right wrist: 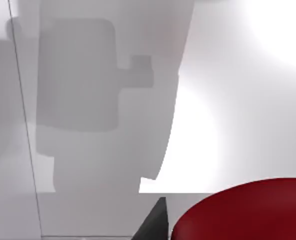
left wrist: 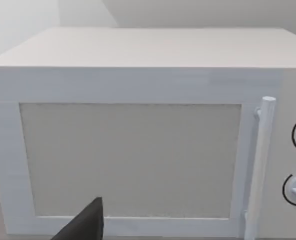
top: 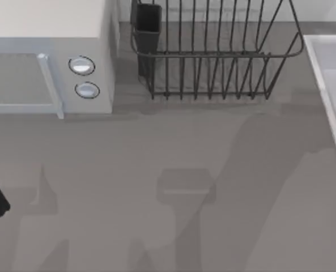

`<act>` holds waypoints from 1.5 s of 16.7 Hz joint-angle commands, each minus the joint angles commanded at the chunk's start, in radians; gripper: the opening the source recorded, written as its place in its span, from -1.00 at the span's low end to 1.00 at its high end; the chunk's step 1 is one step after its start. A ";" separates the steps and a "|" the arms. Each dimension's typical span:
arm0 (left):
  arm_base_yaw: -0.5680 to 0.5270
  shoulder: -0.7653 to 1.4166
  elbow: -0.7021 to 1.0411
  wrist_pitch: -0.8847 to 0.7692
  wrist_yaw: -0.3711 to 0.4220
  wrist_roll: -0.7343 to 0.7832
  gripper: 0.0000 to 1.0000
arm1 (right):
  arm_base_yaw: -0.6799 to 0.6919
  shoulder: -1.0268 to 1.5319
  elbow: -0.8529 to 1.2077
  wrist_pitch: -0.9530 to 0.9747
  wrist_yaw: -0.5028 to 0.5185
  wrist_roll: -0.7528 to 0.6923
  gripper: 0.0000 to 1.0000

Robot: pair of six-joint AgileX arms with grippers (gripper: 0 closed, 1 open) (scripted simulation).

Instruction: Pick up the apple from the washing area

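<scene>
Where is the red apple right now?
The apple shows up close in the right wrist view, against the pale floor of the washing area, whose rim runs along the table's right side, beside the wire rack.

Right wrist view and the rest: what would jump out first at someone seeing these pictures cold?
The apple, big and glossy red, close under the right wrist camera against the pale washing area. Next the black wire dish rack at the back of the table in the top view, with the white box with two round knobs to its left. The left wrist camera faces that box's door.
</scene>
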State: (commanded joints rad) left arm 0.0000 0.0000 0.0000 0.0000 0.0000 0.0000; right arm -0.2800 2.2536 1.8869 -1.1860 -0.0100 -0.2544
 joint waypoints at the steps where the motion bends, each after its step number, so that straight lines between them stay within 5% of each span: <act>1: 0.000 0.000 0.000 0.000 0.000 0.000 1.00 | 0.000 -0.019 0.052 -0.077 0.000 0.000 -1.00; 6: 0.000 0.000 0.000 0.000 0.000 0.000 1.00 | 0.000 -0.100 0.241 -0.317 -0.001 -0.001 -1.00; 14: 0.000 0.000 0.000 0.000 0.000 0.000 1.00 | 0.039 -0.119 0.240 -0.332 -0.001 0.037 -1.00; 25: 0.000 0.000 0.000 0.000 0.000 0.000 1.00 | 0.688 -0.314 -0.091 -0.240 0.009 0.678 -1.00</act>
State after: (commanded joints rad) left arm 0.0000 0.0000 0.0000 0.0000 0.0000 0.0000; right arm 0.4079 1.9395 1.7961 -1.4257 -0.0006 0.4232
